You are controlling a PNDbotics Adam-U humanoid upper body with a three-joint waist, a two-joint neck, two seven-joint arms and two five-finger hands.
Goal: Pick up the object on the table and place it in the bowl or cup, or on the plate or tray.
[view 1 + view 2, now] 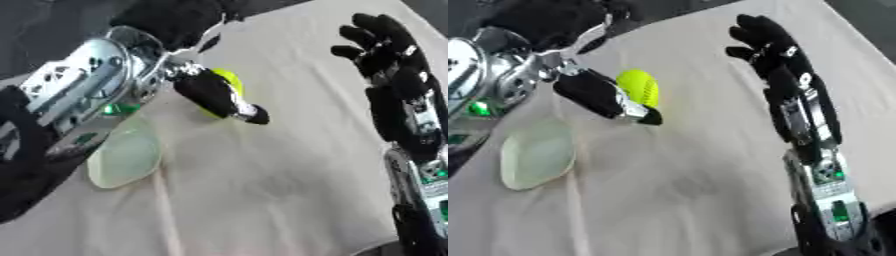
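No writing or labels can be read on anything here.

The ball is bright yellow-green and sits on the table. It looks a bit longer than wide, with its long side running up and down in the view, leaning a little. Faint lines run along it the same way.

The left hand is well higher than the ball, on the ball's left. One dark finger is above the ball, partly hiding it. The finger does not touch the ball, and it is hard to tell if the hand is clenched or let go.

The plate is pale and see-through. It lies below and to the left of the ball, near it but not touching.

The right hand is to the right of the ball, well apart. Its fingers are straight and it holds nothing.
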